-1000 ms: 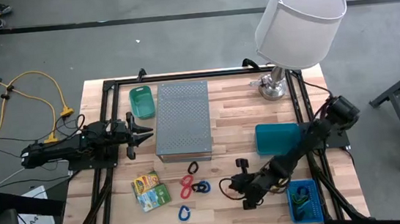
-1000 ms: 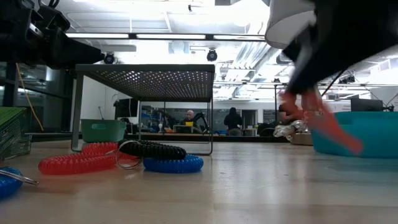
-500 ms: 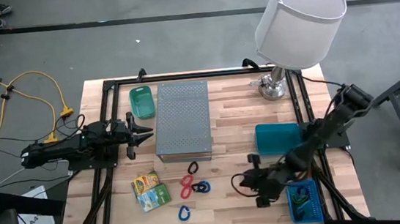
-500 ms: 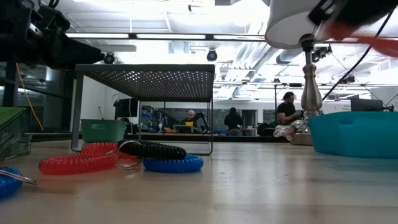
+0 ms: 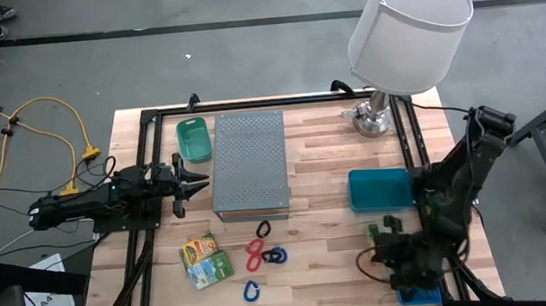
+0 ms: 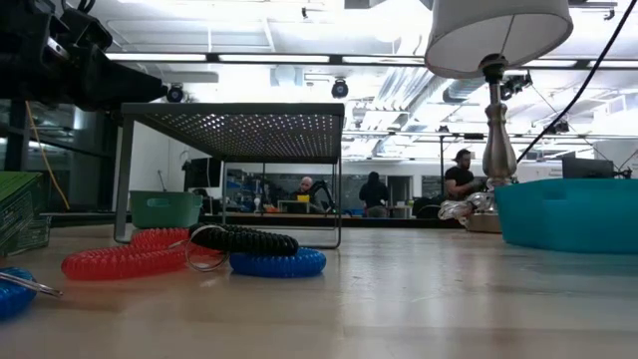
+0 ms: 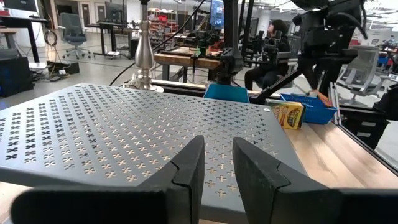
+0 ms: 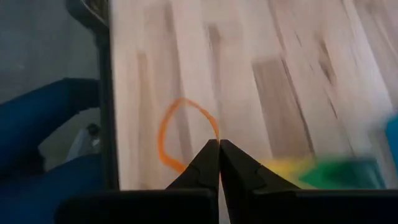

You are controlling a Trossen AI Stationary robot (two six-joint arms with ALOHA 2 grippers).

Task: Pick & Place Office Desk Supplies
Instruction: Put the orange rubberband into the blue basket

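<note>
Coiled loops lie on the table near the grey box's near end: a red one (image 5: 256, 253), two dark ones (image 5: 263, 230) and two blue ones (image 5: 275, 256) (image 5: 252, 292). The low view shows the red (image 6: 125, 261), dark (image 6: 244, 239) and blue (image 6: 279, 262) loops. Yellow-green packets (image 5: 203, 260) lie to their left. My right gripper (image 5: 384, 258) (image 8: 219, 146) is shut on an orange-red rubber band (image 8: 177, 134), at the table's near right by the blue bin (image 5: 422, 294). My left gripper (image 5: 195, 176) (image 7: 217, 149) waits open, level, at the grey perforated box's left side. My right gripper pinches the orange-red rubber band between its two fingertips at one spot of the loop (image 8: 214, 135). The remainder of the band spreads out as an open loop beside the fingers, seen against the wooden table top.
The grey perforated box (image 5: 249, 165) stands mid-table on legs. A teal bin (image 5: 379, 189) sits to its right, a small green bin (image 5: 192, 139) at its far left. The lamp with white shade (image 5: 406, 25) stands at the far right corner. People show in the room behind.
My right gripper has swung from the table's near middle toward the right and near edge, ending by the blue bin, shut all the while. It has left the low view, where it and the orange-red band showed a second ago.
</note>
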